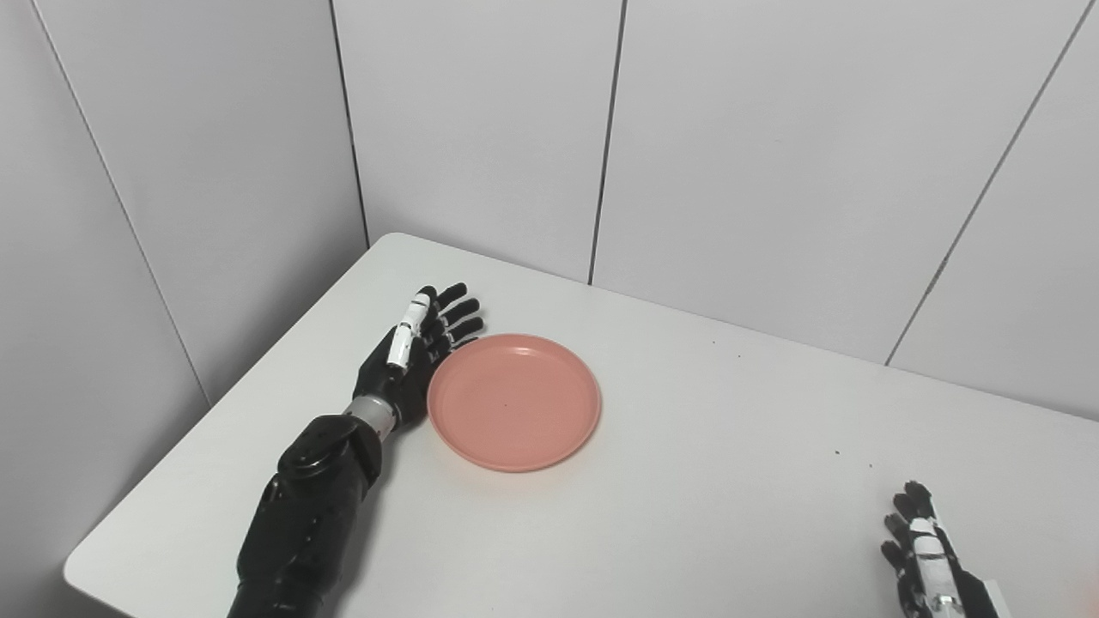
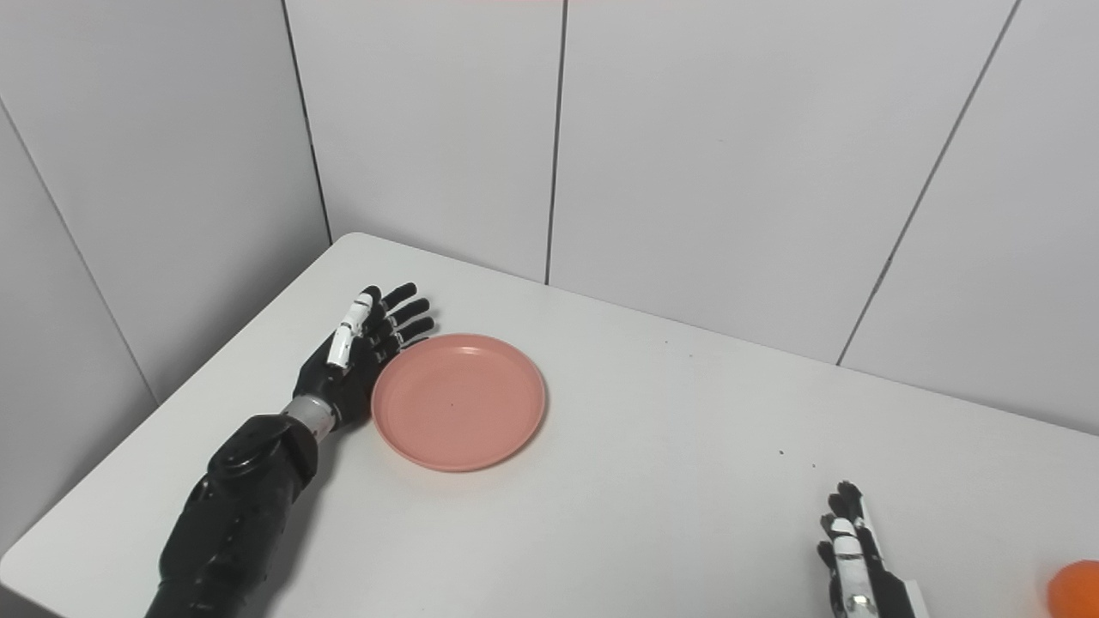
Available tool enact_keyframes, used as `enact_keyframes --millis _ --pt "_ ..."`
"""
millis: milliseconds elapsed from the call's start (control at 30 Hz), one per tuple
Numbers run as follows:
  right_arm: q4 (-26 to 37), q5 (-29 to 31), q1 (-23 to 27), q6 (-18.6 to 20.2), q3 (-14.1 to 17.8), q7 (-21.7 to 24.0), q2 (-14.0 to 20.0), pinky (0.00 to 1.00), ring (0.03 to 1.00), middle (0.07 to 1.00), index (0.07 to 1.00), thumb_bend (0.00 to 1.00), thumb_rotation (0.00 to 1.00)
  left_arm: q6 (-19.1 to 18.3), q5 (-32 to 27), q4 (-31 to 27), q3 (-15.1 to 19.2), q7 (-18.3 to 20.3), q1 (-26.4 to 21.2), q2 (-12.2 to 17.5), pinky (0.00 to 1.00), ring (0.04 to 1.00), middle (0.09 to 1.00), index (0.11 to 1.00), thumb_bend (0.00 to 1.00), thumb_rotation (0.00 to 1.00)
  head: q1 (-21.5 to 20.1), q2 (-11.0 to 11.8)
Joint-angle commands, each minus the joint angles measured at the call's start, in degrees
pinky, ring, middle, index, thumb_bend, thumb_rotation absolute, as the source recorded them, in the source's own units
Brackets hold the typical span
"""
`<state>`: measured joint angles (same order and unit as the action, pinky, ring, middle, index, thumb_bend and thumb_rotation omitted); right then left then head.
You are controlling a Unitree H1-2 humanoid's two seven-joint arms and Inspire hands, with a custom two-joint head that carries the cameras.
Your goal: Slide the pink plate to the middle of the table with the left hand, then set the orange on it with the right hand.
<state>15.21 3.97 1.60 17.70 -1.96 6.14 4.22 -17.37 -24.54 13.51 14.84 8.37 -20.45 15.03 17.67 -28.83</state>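
Because the pink plate (image 1: 513,402) lies toward the left part of the table (image 1: 704,481) and not at its middle, we hold the left hand (image 1: 410,359) flat against the plate's left rim, fingers extended and apart, grasping nothing. We judge that this placement lets the palm push the plate sideways across the surface rather than lift it. The plate is empty and rests flat on the table. We keep the right hand (image 2: 854,562) low at the near right edge, fingers extended and unloaded, well apart from the plate. The orange (image 2: 1077,585) sits just beside that hand at the frame's right edge, within reach for the later placement. The slide appears not yet complete.
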Motion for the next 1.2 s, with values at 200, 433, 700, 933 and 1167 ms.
enact_keyframes --millis 200,433,700,933,1167 --pt "0.67 0.56 1.33 -3.89 -0.05 0.33 -0.27 1.0 1.0 1.0 1.0 0.07 1.0 -4.24 1.18 -0.77 -3.44 -0.34 -0.16 -1.24 0.87 0.873 0.875 0.871 0.34 1.0 -1.55 -0.91" --pt "0.72 -0.69 1.57 -4.03 -0.62 -0.12 -0.33 1.0 1.0 1.0 1.0 0.07 1.0 -5.48 1.15 -1.68 -5.24 0.86 -0.6 -2.72 0.88 0.879 0.888 0.883 0.33 1.0 -2.81 -1.98" --pt "1.21 -0.6 1.38 -3.77 -0.62 -0.35 -0.69 1.0 1.0 1.0 1.0 0.09 1.0 -6.53 1.63 -1.53 -7.21 0.67 -1.85 -4.92 0.88 0.877 0.886 0.877 0.36 1.0 -3.8 -3.08" --pt "1.66 -1.48 1.59 -3.21 -1.05 -0.85 -1.23 1.0 1.0 1.0 1.0 0.1 1.0 -7.8 1.95 -2.08 -7.8 -1.08 -2.28 -8.08 0.87 0.871 0.884 0.878 0.36 1.0 -5.45 -4.19" --pt "2.63 -4.47 1.68 -1.46 -1.86 -2.0 -1.95 1.0 0.996 1.0 1.0 0.11 1.0 -7.56 2.52 -2.7 -10.01 -1.13 -1.77 -10.59 0.86 0.871 0.883 0.885 0.34 1.0 -7.04 -5.32"
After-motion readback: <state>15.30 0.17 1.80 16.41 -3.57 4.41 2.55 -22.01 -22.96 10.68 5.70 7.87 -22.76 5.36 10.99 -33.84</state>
